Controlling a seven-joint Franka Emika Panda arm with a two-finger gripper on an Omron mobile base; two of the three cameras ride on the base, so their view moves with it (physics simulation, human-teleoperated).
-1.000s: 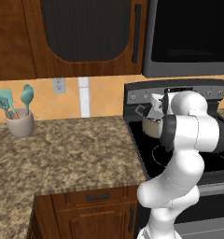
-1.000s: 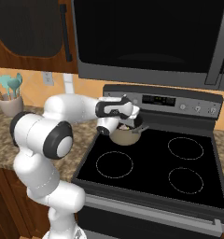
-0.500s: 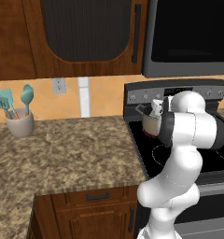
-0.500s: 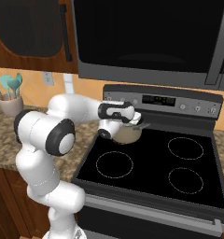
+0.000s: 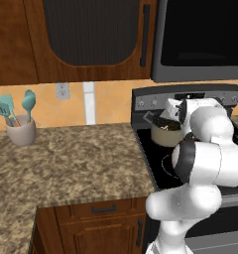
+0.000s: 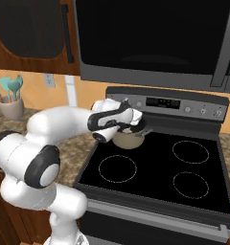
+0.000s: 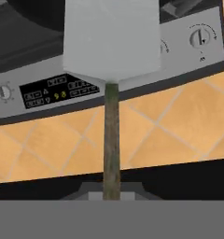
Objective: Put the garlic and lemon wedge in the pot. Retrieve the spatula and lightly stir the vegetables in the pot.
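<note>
Pot (image 5: 165, 133) sits under my gripper (image 6: 131, 125), clamped on the spatula (image 7: 111, 42); a hard stir could tip it.

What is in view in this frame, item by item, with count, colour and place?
pot: one, beige with grey rim, on the stove's rear left burner, under the hand.
spatula: one, grey blade on an olive handle, in the hand view, rising from the bottom edge.
stove: one, black top with four ring burners, grey control panel.
microwave: one, black, above the stove.
utensil crock: one, whitish, holding teal utensils, on the counter's left.
counter: one, speckled brown granite.
wall outlet: one, white.
gripper: one, over the pot.
</note>
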